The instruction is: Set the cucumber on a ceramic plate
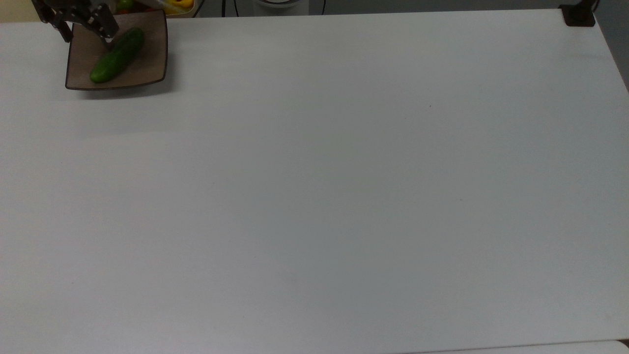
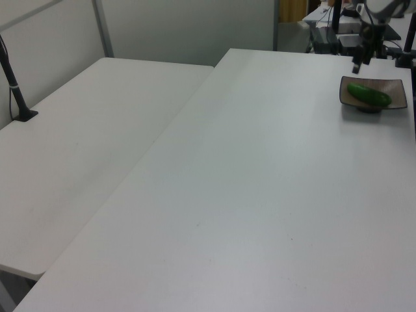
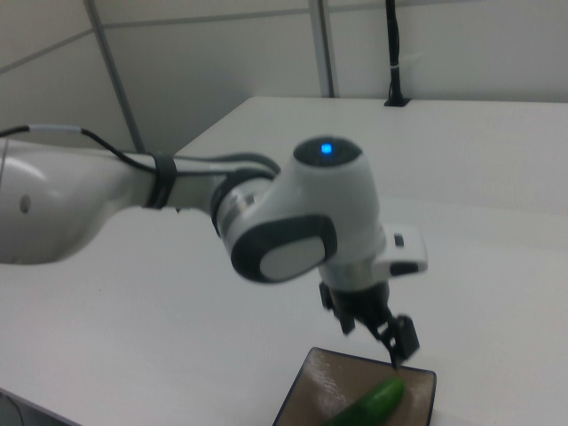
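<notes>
1. The black two-finger claw (image 1: 82, 25) is open and holds nothing; its fingers stand apart above the upper-left part of the plate in the top view.
2. The smooth dark green cucumber (image 1: 117, 54) lies free on the square glossy tan-brown ceramic plate (image 1: 152, 69), just below and to the right of the claw in the top view.
3. The fingers are clear above the cucumber. A sideways withdrawal should clear it.
4. Risk: being round, the cucumber could roll toward the upturned rim if struck.
5. Judgement: placement appears complete; a straight vertical retreat looks safest.
</notes>
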You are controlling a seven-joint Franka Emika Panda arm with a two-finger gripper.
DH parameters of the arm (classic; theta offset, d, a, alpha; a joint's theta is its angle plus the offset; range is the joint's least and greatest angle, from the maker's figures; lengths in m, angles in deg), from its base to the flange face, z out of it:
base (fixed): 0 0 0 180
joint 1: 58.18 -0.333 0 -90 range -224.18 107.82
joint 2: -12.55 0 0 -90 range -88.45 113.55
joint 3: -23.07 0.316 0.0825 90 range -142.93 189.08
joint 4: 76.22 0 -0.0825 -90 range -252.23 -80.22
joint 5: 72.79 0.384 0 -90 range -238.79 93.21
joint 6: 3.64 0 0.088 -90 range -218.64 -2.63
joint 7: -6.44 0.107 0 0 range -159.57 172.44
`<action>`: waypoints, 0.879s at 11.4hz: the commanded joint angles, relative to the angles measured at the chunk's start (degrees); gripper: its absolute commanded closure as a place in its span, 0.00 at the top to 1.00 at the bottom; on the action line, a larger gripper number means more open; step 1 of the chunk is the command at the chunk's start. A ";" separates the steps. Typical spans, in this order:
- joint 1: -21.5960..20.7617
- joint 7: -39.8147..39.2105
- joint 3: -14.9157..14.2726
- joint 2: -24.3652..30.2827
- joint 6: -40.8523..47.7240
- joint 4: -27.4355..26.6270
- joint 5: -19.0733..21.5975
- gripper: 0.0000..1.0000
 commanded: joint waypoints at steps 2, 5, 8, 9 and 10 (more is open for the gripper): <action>-7.70 17.63 1.78 0.97 4.48 8.47 3.62 1.00; -9.74 28.65 9.41 1.15 10.86 15.75 2.57 1.00; -16.39 28.93 10.85 2.81 20.44 17.80 0.82 1.00; -18.86 28.67 10.94 3.17 23.17 18.06 0.28 1.00; -20.79 28.67 11.63 3.26 24.07 18.24 -0.42 1.00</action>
